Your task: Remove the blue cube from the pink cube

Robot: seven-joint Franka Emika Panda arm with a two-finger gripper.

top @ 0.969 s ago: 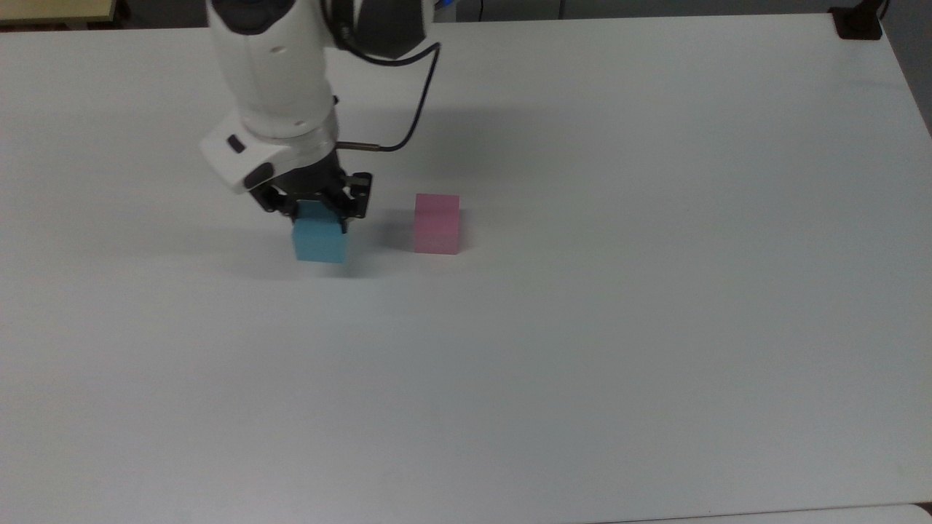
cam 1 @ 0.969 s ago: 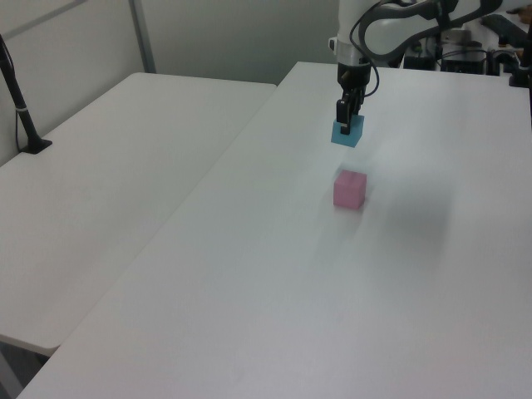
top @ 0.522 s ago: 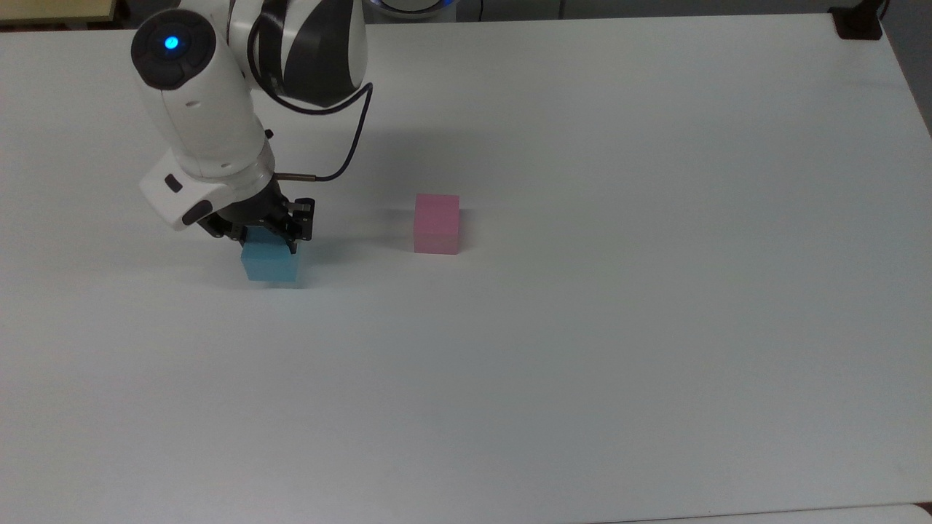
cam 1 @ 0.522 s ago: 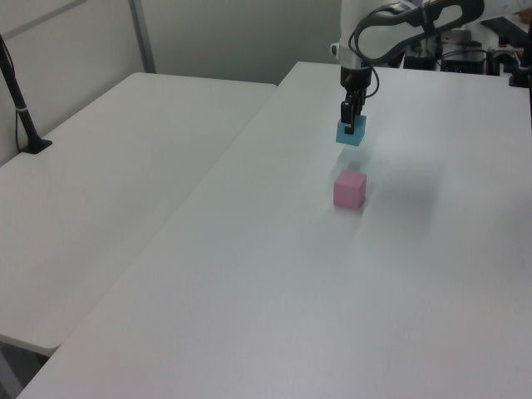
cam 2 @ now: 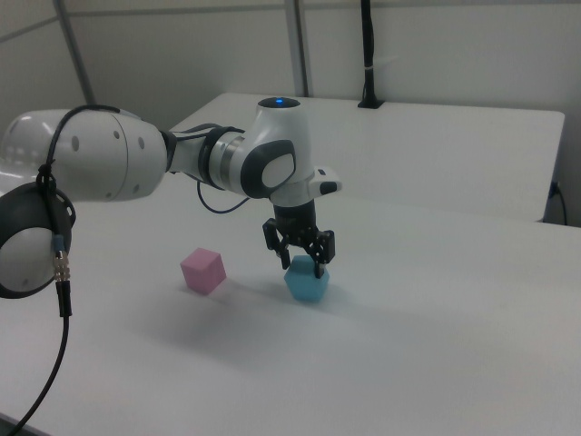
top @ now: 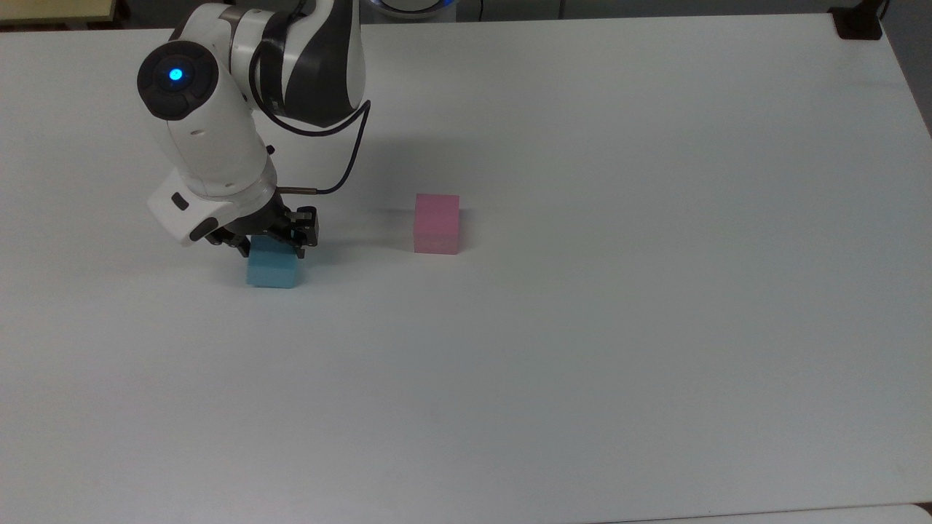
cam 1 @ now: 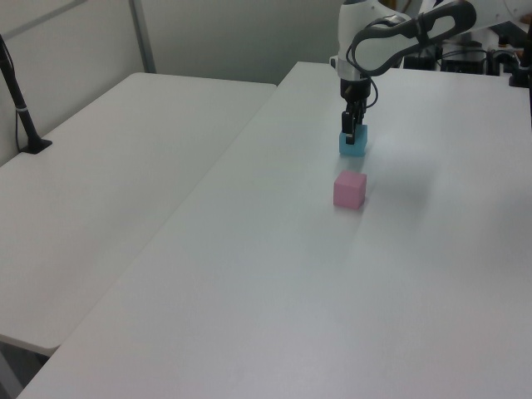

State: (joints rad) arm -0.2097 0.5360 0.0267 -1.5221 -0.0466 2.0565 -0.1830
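Note:
The blue cube (top: 273, 273) rests on the white table (top: 582, 327), left of the pink cube (top: 437, 223) in the top view, with a gap of about two cube widths between them. My gripper (top: 271, 251) points down over the blue cube, its black fingers opening at the cube's upper sides. In the left view the blue cube (cam 1: 352, 148) sits just beyond the pink cube (cam 1: 349, 189), with the gripper (cam 1: 352, 135) on top. In the right view the pink cube (cam 2: 202, 270) stands alone, left of the blue cube (cam 2: 307, 286) and the gripper (cam 2: 302, 265).
A black clamp base (top: 858, 22) sits at the table's far right corner in the top view. A second white table (cam 1: 108, 166) adjoins on the left view's left, with a black pole (cam 1: 21, 108) on it. The arm's cable (top: 349, 156) loops behind the wrist.
The arm carried the blue cube leftward in the top view, away from the pink cube, and lowered it onto the table. The pink cube has not moved.

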